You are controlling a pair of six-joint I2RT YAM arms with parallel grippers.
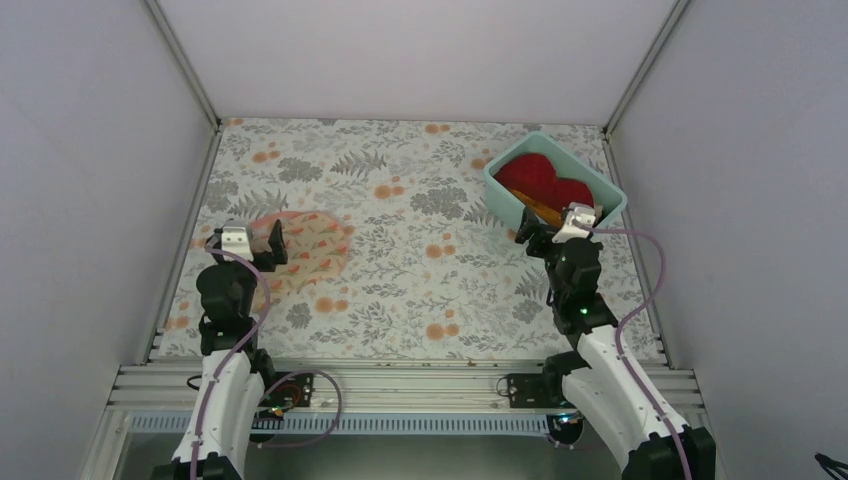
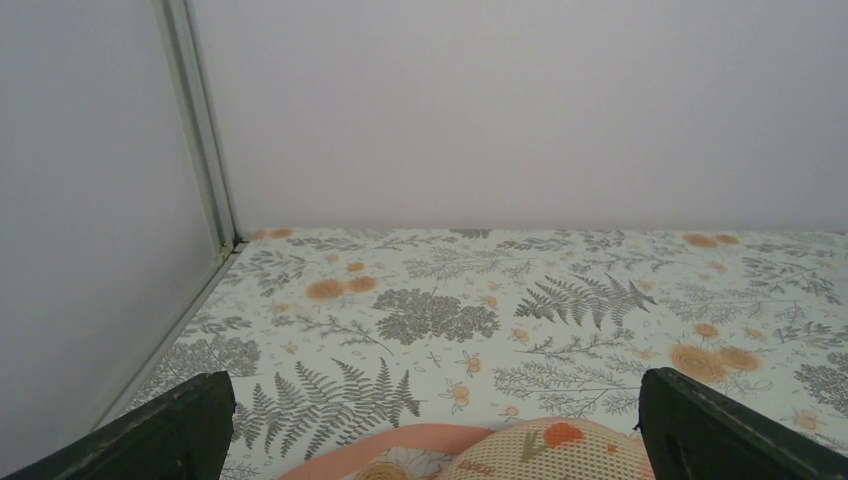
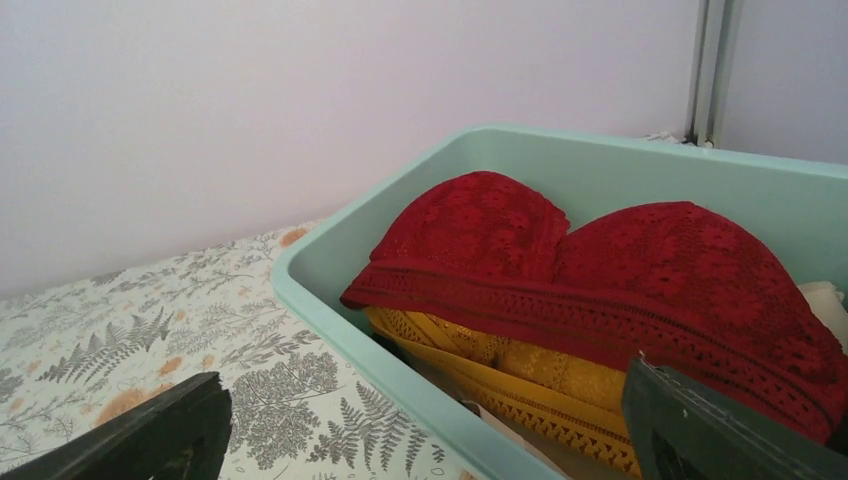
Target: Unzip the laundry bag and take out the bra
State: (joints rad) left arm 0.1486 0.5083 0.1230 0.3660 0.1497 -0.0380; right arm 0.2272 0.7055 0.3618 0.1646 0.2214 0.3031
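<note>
The peach-pink mesh laundry bag with orange flower print lies flat at the left of the table, just right of my left gripper. In the left wrist view its mesh top and pink edge show at the bottom, between my two wide-apart fingers. The left gripper is open and empty. The olive-green bra is not visible. My right gripper is open and empty at the near rim of the teal tub, its fingers spread across that rim.
The teal tub at the back right holds a red lace cloth on top of an orange-yellow cloth. White walls enclose the table on the left, back and right. A metal rail runs along the near edge.
</note>
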